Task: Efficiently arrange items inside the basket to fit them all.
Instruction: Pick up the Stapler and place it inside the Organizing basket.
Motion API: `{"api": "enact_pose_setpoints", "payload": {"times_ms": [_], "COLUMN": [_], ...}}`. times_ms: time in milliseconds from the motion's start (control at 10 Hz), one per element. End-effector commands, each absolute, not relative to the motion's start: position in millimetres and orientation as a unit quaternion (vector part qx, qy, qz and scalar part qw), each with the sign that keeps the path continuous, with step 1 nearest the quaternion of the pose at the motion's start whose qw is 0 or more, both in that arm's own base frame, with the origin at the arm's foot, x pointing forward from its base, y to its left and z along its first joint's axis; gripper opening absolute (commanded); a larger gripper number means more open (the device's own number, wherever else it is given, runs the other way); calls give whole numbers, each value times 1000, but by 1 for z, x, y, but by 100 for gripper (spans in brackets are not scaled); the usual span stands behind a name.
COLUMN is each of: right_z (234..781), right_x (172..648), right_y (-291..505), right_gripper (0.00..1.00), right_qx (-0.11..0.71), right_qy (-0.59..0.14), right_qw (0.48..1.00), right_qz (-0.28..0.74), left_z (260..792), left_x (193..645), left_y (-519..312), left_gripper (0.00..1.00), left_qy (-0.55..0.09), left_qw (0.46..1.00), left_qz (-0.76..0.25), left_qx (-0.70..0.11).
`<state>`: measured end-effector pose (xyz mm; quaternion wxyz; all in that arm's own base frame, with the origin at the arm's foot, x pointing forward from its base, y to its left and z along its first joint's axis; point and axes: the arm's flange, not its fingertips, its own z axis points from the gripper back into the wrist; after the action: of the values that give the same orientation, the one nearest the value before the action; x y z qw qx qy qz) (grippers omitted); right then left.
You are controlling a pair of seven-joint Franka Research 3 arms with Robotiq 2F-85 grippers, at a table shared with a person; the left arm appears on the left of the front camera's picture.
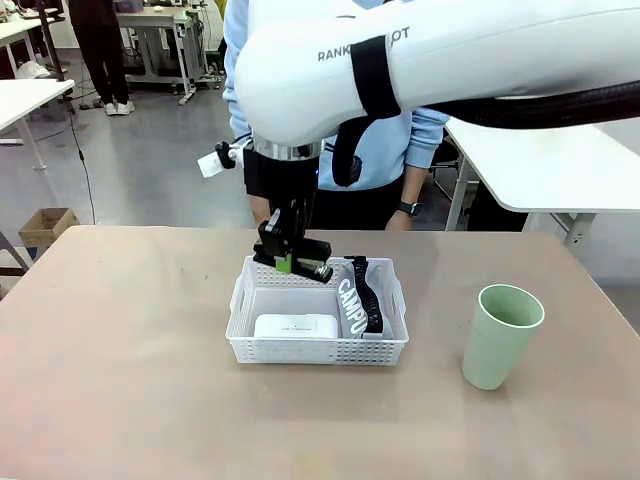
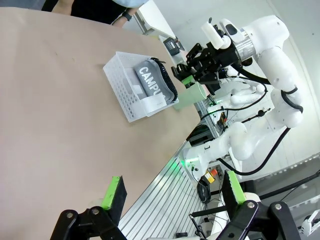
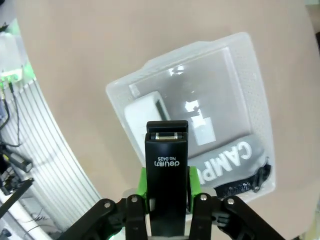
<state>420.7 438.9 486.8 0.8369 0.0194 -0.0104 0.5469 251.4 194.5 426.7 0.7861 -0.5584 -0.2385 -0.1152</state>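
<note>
Floor (image 1: 150, 170) at far left is grey concrete, with an open cardboard box (image 1: 45, 228) sitting on it below a white bench (image 1: 25, 98). Work table (image 1: 120, 340) has a matt tan top and runs the full width of the front view. Basket (image 1: 318, 350) sits at table centre, long side facing the robot. White box device (image 1: 294, 326) lies flat in its near-left part. Right gripper (image 1: 288, 258) hangs over the basket, clamped on the black stapler (image 1: 305, 264). From the right wrist, that stapler (image 3: 167, 170) runs lengthwise between the green pads, above the basket's interior. Grey pouch (image 1: 352, 305), lettered "CAMPUS", lies against the right short end with its black strap alongside. A person (image 1: 420, 140) in a light blue top stands at the far edge. Pale green cup (image 1: 500, 335) stands upright on the table to the right of the basket, apart from it. Another white table (image 1: 550, 165) stands beyond on the right. Left gripper (image 2: 174, 190) is spread wide and empty, over bare table, well away from the basket.
</note>
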Motion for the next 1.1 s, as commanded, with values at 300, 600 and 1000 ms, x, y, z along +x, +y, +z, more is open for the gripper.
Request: {"api": "enact_pose_setpoints", "payload": {"times_ms": [300, 600, 1000], "right_z": [428, 393, 362], "right_x": [456, 464, 474], "right_y": [425, 431, 435], "right_gripper": [37, 37, 37], "right_qx": [47, 52, 56], "right_qy": [-37, -35, -29], "right_qw": [805, 823, 839], "right_qz": [590, 564, 541], "left_z": [429, 429, 429], "left_x": [250, 250, 250], "left_y": [193, 193, 193], "left_gripper": [100, 100, 100], "left_qy": [-242, -242, -242], "left_qw": [780, 780, 780], "left_qz": [-115, -115, -115], "left_qx": [-565, -565, -565]}}
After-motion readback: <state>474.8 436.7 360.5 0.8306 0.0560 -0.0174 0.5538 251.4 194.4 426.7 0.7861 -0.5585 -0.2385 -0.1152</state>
